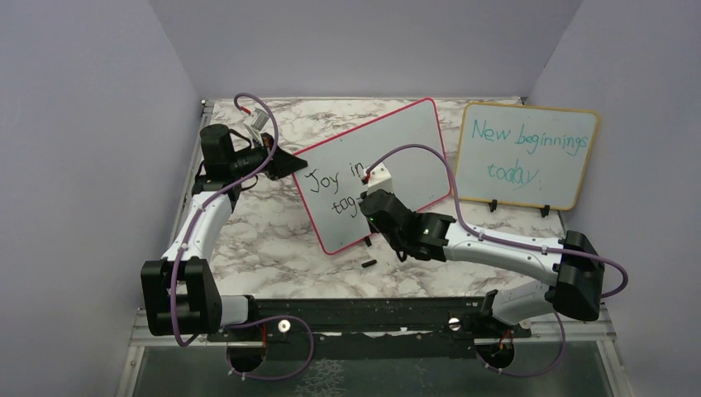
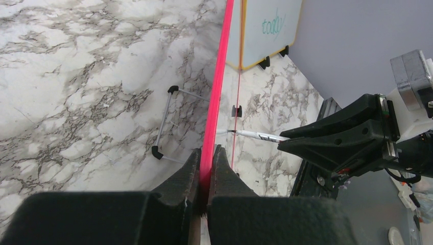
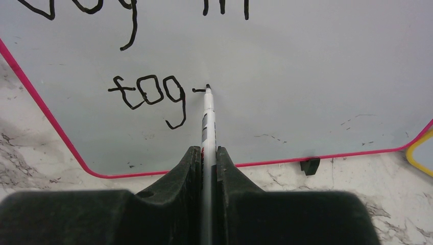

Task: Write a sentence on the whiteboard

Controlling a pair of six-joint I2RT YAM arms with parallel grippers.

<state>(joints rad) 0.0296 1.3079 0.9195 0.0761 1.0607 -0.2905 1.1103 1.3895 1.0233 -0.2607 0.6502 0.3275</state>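
The whiteboard (image 1: 405, 149), white with a red-pink frame, stands tilted in the middle of the table. My left gripper (image 1: 296, 163) is shut on its left edge, and the left wrist view shows the red frame (image 2: 219, 76) pinched between the fingertips (image 2: 194, 161). My right gripper (image 3: 207, 150) is shut on a white marker (image 3: 208, 109). The marker's tip touches the board just right of "tog". The sentence (image 3: 148, 94) reads "Joy in" with "tog" and a short dash beneath it, in black. From above, the right gripper (image 1: 369, 203) covers the end of the second line (image 1: 340, 205).
A yellow-framed board (image 1: 529, 157) with teal writing stands at the back right, close to the whiteboard's right edge. A small black cap (image 1: 369, 264) lies on the marble table in front of the whiteboard. A wire stand (image 2: 166, 122) sits behind it. Purple walls enclose three sides.
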